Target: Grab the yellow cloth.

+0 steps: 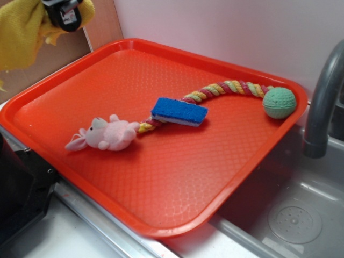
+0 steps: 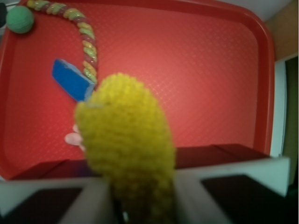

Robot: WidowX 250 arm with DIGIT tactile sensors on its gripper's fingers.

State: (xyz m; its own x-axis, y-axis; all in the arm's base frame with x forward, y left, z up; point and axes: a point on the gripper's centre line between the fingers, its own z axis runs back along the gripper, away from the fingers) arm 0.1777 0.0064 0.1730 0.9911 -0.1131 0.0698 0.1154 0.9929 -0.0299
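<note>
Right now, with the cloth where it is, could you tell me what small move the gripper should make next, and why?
Probably just hold the grip and stay raised. The gripper is shut on the yellow cloth, which hangs above the red tray's far left corner, apart from the pink plush toy and blue sponge. The grab looks done; opening would likely drop it.

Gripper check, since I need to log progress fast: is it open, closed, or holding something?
Gripper: closed on the yellow cloth, which hangs from its jaws, lifted off the red tray.
</note>
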